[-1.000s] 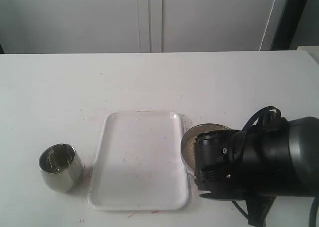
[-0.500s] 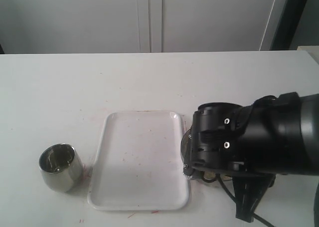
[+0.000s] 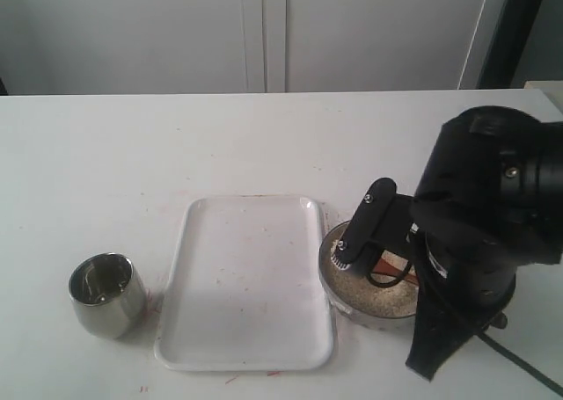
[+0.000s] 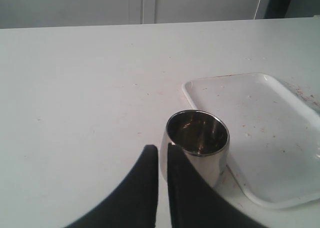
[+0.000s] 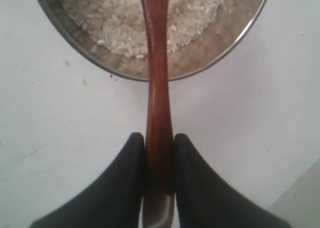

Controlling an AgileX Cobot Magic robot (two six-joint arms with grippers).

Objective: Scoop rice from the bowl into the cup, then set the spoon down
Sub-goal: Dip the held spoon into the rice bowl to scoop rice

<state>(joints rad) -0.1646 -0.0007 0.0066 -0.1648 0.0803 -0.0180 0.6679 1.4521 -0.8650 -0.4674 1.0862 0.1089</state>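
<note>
White bench (image 3: 176, 145) carries a tray (image 3: 246, 286) between cup (image 3: 106, 294) and bowl (image 5: 225, 52) of rice (image 5: 115, 17). Right gripper (image 5: 158, 136) jaws clamp the spoon (image 5: 159, 87), its handle crossing the bowl's rim. Left gripper (image 4: 161, 149) jaws are nearly together and empty, well short of the cup.

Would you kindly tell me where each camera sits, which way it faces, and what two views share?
Exterior: off the arms, looking down across the table at cup, tray and bowl; right arm shows.
Left wrist: on the left arm, looking past the nearly shut left gripper at cup and tray.
Right wrist: on the right arm, looking past the right gripper, shut on the spoon, at rice in the bowl.
Shared: cup and tray, exterior and left wrist.
</note>
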